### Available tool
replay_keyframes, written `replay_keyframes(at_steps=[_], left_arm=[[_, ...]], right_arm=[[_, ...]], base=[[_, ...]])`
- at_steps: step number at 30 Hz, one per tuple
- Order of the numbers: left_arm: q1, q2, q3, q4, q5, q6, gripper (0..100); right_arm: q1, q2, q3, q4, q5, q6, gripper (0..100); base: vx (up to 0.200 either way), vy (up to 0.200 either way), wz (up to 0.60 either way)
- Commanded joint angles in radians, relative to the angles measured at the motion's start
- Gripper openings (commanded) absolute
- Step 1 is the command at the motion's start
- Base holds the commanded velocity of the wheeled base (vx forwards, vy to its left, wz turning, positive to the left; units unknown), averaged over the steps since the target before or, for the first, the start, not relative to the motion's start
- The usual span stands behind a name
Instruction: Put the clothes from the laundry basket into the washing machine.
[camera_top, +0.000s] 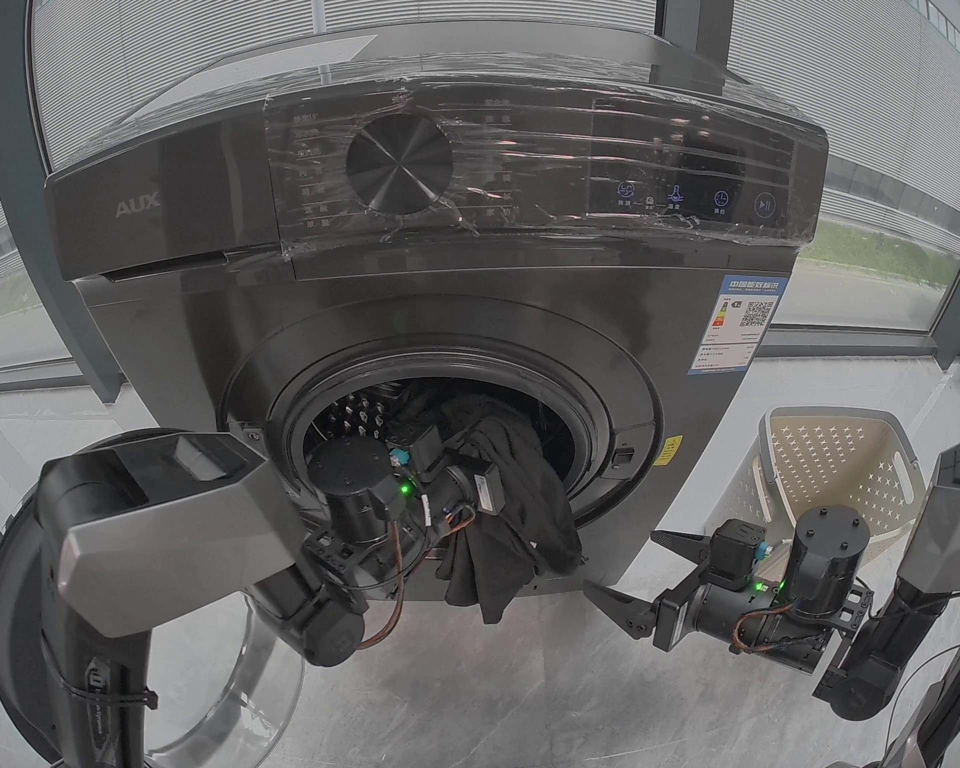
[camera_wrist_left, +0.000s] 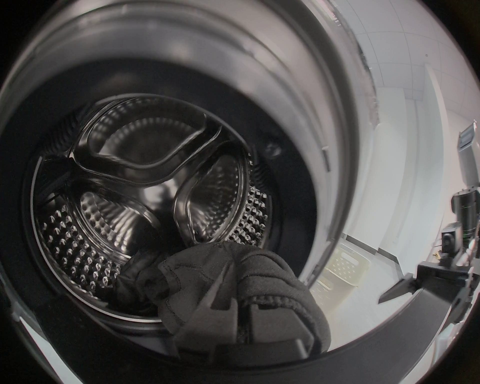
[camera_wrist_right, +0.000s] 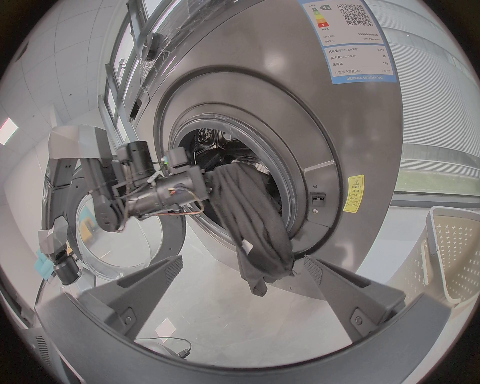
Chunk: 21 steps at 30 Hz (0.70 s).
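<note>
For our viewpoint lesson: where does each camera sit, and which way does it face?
Head view: on the head, down at the washing machine; both arms show.
Left wrist view: left arm, into the drum; left hand grips the black garment.
Right wrist view: right arm, toward the machine's front; open right hand shows.
All share the garment.

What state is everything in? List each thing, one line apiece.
Washing machine door: swung open.
Drum: holds only part of the garment.
Black garment: half in, draped over the opening's rim, tail hanging outside.
Laundry basket: upright on the floor, looks empty.
Left gripper: at the drum mouth, shut on the garment.
Right gripper: open, empty, in the air near the basket.
</note>
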Motion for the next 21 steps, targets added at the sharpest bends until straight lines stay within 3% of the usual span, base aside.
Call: replay_keyframes(at_steps=[1, 7, 14, 21], left_arm=[[0.049, 0.181, -0.186, 0.031, 0.007, -0.002, 0], [0.099, 0.261, -0.369, 0.103, 0.018, 0.007, 0], [0.139, 0.328, -0.619, 0.22, 0.098, 0.022, 0], [0.171, 0.41, -0.804, 0.3, 0.113, 0.041, 0]], right_arm=[[0.002, 0.007, 0.001, -0.002, 0.001, 0.001, 100], [0.002, 0.008, 0.001, -0.002, 0.002, 0.001, 100], [0.004, 0.016, 0.001, -0.002, 0.002, 0.003, 100], [0.002, 0.021, 0.001, -0.002, 0.002, 0.004, 100]], base=[[0.0, 0.0, 0.0], [0.0, 0.0, 0.0], [0.0, 0.0, 0.0], [0.0, 0.0, 0.0]])
